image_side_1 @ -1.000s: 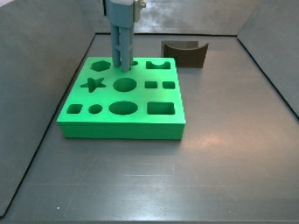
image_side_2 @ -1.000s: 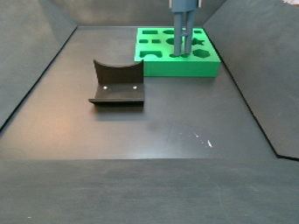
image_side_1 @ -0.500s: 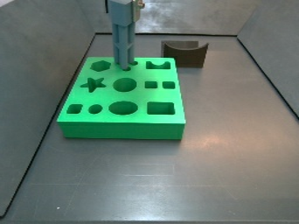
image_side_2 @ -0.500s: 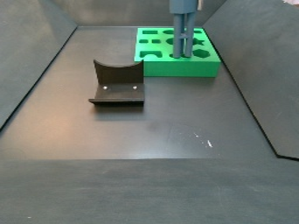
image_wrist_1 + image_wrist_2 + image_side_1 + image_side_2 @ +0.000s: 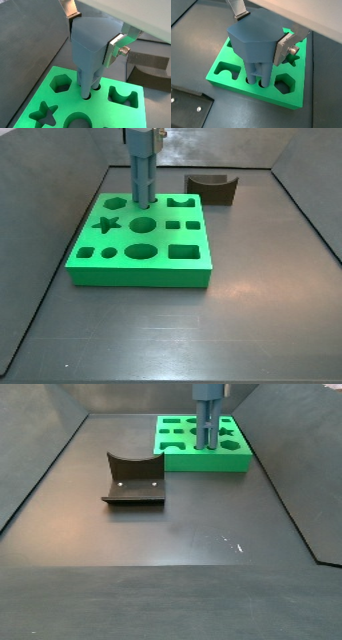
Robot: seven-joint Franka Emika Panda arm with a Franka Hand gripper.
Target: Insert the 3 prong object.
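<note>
At upper centre in a side view, your gripper (image 5: 140, 136) clamps the slim blue-grey 3 prong object (image 5: 140, 183) upright, so its lower end meets a back-row hole of the green plastic block (image 5: 140, 263).

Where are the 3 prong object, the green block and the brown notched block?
3 prong object (image 5: 140, 183): side view, mid-shaft, held upright by the pincer (image 5: 93, 32).
Green block (image 5: 140, 276): side view, front wall.
Brown notched block (image 5: 134, 479): side view, inner face of its curved notch.
</note>
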